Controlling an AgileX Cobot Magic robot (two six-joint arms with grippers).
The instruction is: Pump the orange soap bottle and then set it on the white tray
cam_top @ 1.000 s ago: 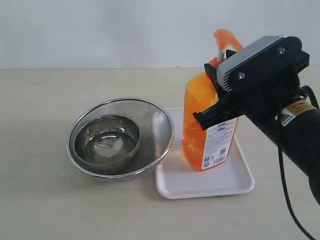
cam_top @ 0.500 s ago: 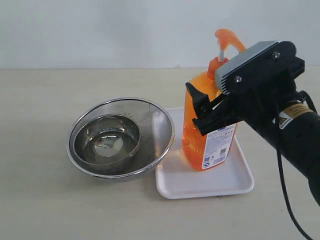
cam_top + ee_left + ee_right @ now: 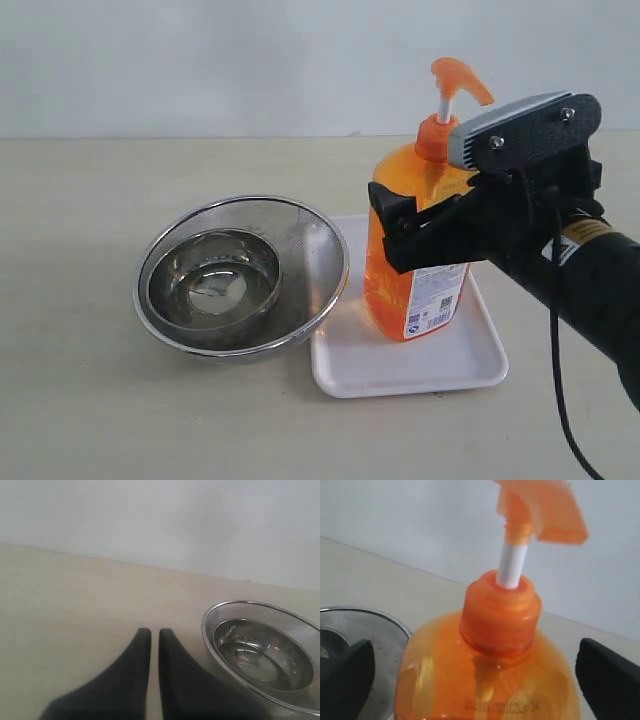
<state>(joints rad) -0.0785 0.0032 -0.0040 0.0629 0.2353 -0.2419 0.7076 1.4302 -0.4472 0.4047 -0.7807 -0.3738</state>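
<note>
The light is bright, soft and even; shadows on the worktop (image 3: 80, 400) are faint. The steel bowl (image 3: 213, 285) shows small reflections, without hard glare. In the right wrist view the orange soap bottle (image 3: 490, 690) is blurred at its pump head.

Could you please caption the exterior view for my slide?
Tall translucent orange soap bottle upright on the shallow white tray, right gripper open around it, nested round steel bowls alongside.

soap bottle (image 3: 415, 270) being kept upright on the tray (image 3: 470, 362), near its middle, small bowl (image 3: 260, 280) being held inside the mesh bowl (image 3: 325, 255), both bowls being kept on the table (image 3: 80, 420), just left of the tray
</note>
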